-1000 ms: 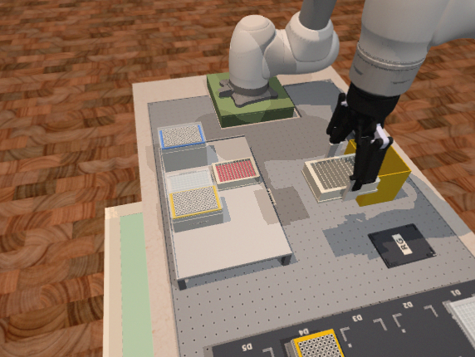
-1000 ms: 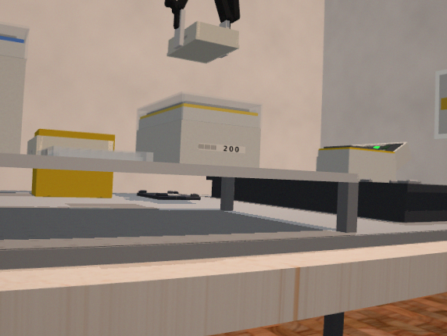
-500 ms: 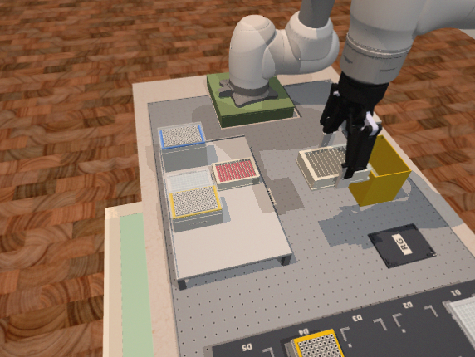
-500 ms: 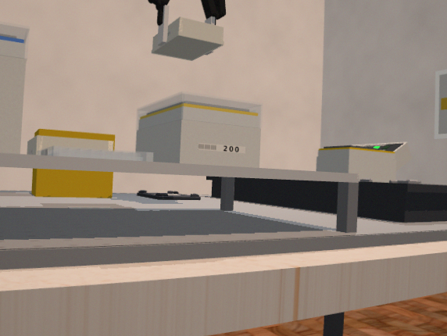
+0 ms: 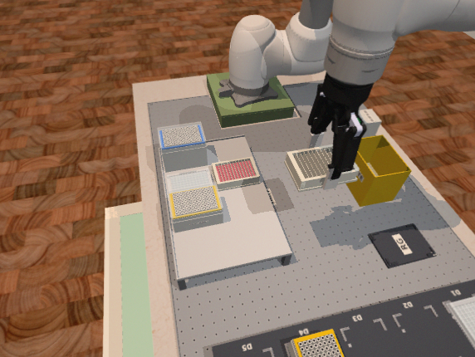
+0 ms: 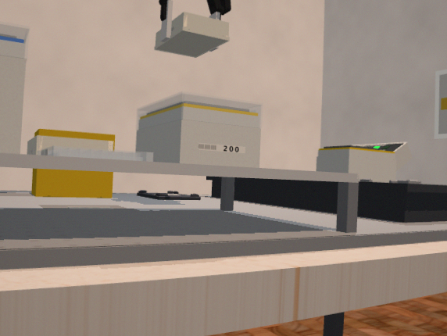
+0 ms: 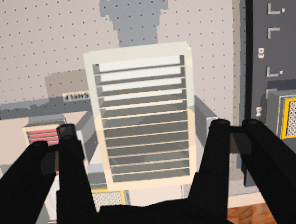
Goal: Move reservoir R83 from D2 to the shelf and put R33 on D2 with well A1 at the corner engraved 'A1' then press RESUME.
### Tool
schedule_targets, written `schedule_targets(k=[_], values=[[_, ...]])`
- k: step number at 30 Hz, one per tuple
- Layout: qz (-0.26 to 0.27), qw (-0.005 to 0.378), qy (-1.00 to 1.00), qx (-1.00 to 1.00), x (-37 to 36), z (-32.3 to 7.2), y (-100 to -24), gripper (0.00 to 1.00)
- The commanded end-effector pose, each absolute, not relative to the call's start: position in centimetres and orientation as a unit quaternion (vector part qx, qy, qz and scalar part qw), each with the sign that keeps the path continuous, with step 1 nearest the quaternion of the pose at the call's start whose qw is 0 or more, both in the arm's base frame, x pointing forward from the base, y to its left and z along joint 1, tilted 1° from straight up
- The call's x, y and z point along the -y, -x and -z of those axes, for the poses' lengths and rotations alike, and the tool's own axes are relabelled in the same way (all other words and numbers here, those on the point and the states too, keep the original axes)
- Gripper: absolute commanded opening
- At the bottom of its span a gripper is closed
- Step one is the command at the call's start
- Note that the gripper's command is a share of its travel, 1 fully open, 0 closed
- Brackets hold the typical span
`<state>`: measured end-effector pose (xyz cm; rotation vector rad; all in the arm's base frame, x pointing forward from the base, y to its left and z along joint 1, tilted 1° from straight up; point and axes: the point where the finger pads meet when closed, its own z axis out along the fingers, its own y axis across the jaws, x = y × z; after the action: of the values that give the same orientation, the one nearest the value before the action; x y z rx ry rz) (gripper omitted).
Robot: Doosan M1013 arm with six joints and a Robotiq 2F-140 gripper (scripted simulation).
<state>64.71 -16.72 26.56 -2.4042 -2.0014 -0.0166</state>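
My gripper (image 5: 328, 159) is shut on a cream 12-trough reservoir (image 5: 315, 168) and holds it level, high above the perforated table, between the shelf (image 5: 224, 224) and a yellow bin (image 5: 379, 170). The wrist view shows the reservoir (image 7: 142, 115) open side up between my fingers, gripped across its long sides. The exterior view shows it (image 6: 192, 34) well above shelf height. I cannot read its label. The D2 brackets (image 5: 408, 317) on the dark deck hold nothing. A red-filled item (image 5: 234, 171) sits on the shelf.
The shelf also carries a blue-rimmed tip rack (image 5: 182, 136), a yellow-rimmed tip rack (image 5: 195, 202) and a clear lid-like piece (image 5: 188, 179). The RG nest (image 5: 402, 245) lies in front of the bin. A plate (image 5: 462, 311) sits at D1, a tip rack (image 5: 317, 344) at D4.
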Motion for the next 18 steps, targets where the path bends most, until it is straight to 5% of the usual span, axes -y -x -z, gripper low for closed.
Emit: schedule_targets(k=[1, 18], values=[[0.005, 0.007, 0.768, 0.640, 17.4, -26.6, -64.6, 0.00], [0.005, 0.007, 0.768, 0.640, 20.9, -26.5, -63.9, 0.00]])
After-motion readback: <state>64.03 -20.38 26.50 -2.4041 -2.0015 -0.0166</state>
